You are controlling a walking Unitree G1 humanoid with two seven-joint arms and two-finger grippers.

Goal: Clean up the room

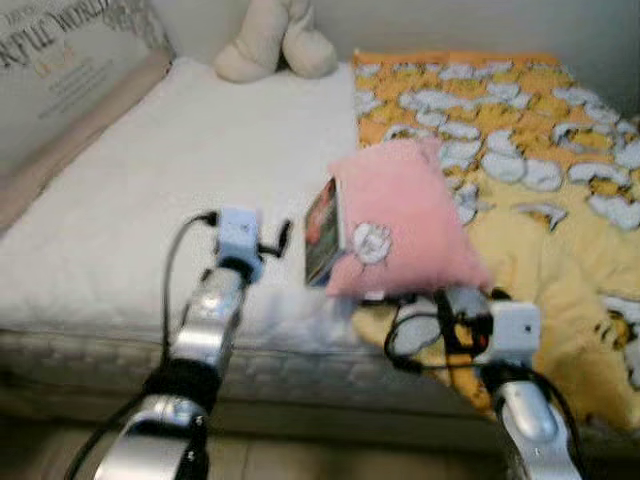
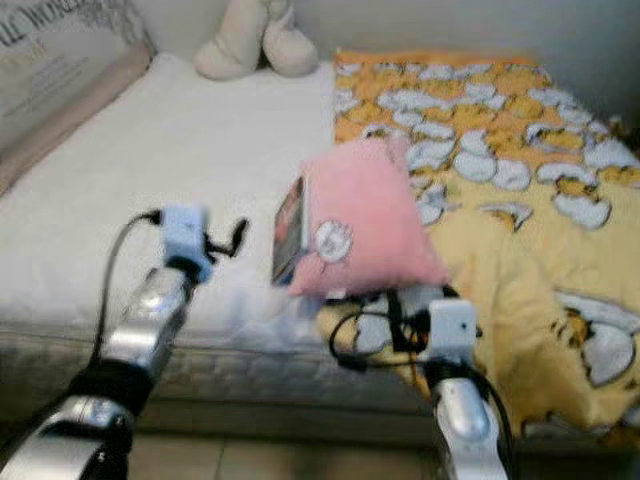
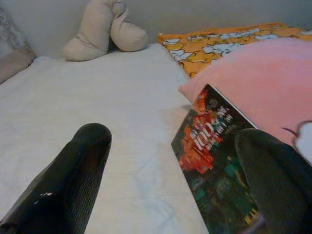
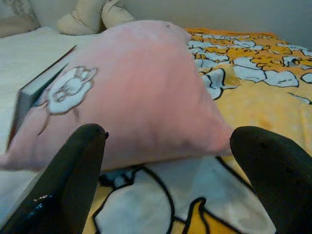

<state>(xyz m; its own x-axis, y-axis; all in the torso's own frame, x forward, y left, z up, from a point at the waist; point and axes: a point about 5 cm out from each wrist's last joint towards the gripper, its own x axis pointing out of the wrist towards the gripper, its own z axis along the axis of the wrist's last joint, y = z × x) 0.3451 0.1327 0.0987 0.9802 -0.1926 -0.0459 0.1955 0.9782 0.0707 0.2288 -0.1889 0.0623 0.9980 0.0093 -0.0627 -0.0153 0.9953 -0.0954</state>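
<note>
A pink pillow (image 1: pixel 400 220) with a white flower patch lies on the bed, half on the yellow cartoon blanket (image 1: pixel 560 200). A book (image 1: pixel 322 232) with a red and green cover leans on edge against the pillow's left side. My left gripper (image 3: pixel 175 185) is open just in front of the book, one finger (image 3: pixel 73 180) over the white sheet, the other beside the cover (image 3: pixel 214 161). My right gripper (image 4: pixel 165 180) is open right before the pillow (image 4: pixel 141 92), its fingers (image 4: pixel 68 180) spread wide near the bed's front edge.
The white mattress (image 1: pixel 150 200) stretches left of the book. A beige plush toy (image 1: pixel 275 40) sits at the head of the bed, a printed cushion (image 1: pixel 60 70) at the far left. The mattress front edge (image 1: pixel 300 370) runs below both wrists.
</note>
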